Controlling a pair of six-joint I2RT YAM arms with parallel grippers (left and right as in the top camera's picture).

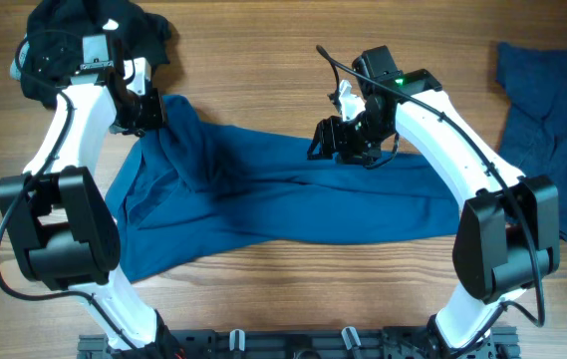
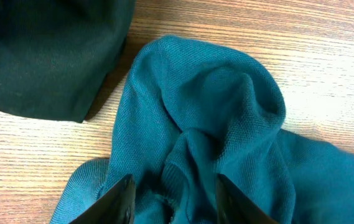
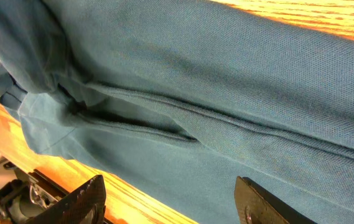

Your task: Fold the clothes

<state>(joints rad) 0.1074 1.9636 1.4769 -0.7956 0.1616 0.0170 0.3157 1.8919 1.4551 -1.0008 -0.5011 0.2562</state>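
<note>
Overhead view: one teal shirt [image 1: 293,204] lies at the center of the tabletop [image 1: 253,70], long axis running left to right. Garments counted: three, including a black garment [image 1: 143,25] at top left and a blue garment [image 1: 552,120] at right. No writing is legible. The left pincer [image 2: 173,199] is partly open over bunched teal shirt fabric. The right pincer [image 3: 170,199] is spread wide above the shirt, holding nothing.

light wood-grain table [image 1: 263,60] — evenly lit, black rail [image 1: 293,344] at front edge
</note>
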